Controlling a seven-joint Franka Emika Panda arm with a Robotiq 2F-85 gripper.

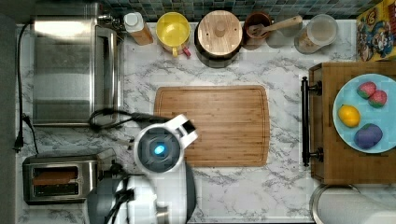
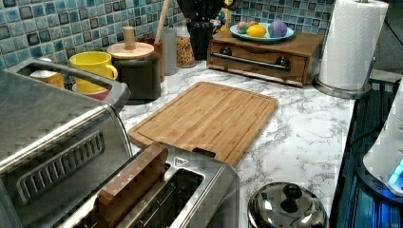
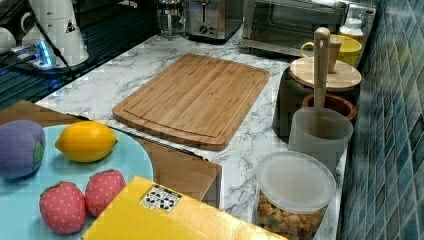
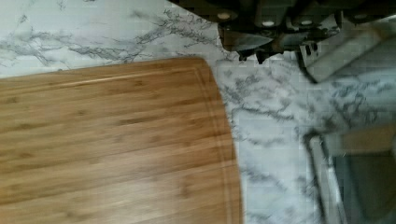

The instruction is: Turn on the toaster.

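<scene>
The toaster (image 1: 60,179) is sitting at about eight o'clock on the marble tabletop (image 1: 261,186) in the top view, with a brown slice (image 1: 55,177) standing in one of its two slots. Just above it in the top view, at roughly ten o'clock, the larger toaster oven (image 1: 70,70) is resting with the arm's black cord (image 1: 112,116) looping near the bamboo cutting board (image 1: 219,123), which is lying at the centre. The arm (image 1: 159,151) is hanging over the board's seven o'clock corner, just beside the toaster but apart from it. In the wrist view the end effector (image 4: 275,28) is showing as dark hardware above the marble beside the board's rounded corner, and I cannot tell how wide its fingers are standing. Along the twelve o'clock edge a yellow mug (image 1: 173,31) and a wooden-lidded canister (image 1: 218,35) are lining up, while a blue plate (image 1: 345,135) of toy fruit is sitting at three o'clock.
</scene>
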